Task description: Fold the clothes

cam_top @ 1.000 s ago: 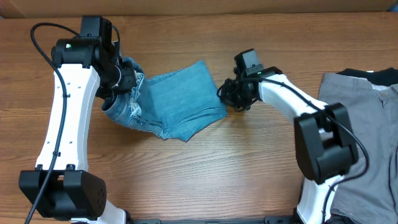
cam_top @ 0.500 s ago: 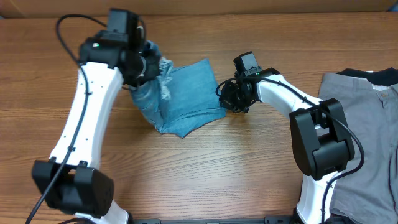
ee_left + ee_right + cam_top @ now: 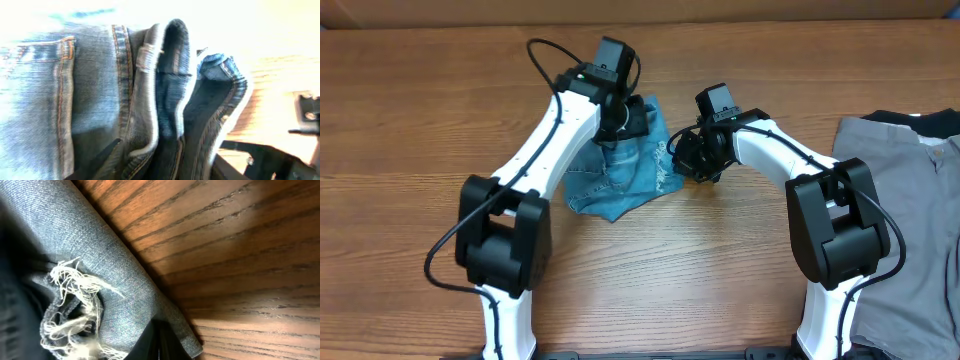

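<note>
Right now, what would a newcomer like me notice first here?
A bunched heap of blue jeans lies in the middle of the table, one fold just let go by the left gripper. The right gripper sits at their frayed hem, on the heap's right. A grey garment lies at the far right.

The jeans [image 3: 620,185] lie bunched on the table [image 3: 410,120], with the left gripper [image 3: 620,122] at their rear edge, the right gripper [image 3: 692,158] against their right side, and another garment [image 3: 910,200] well to their right.
</note>
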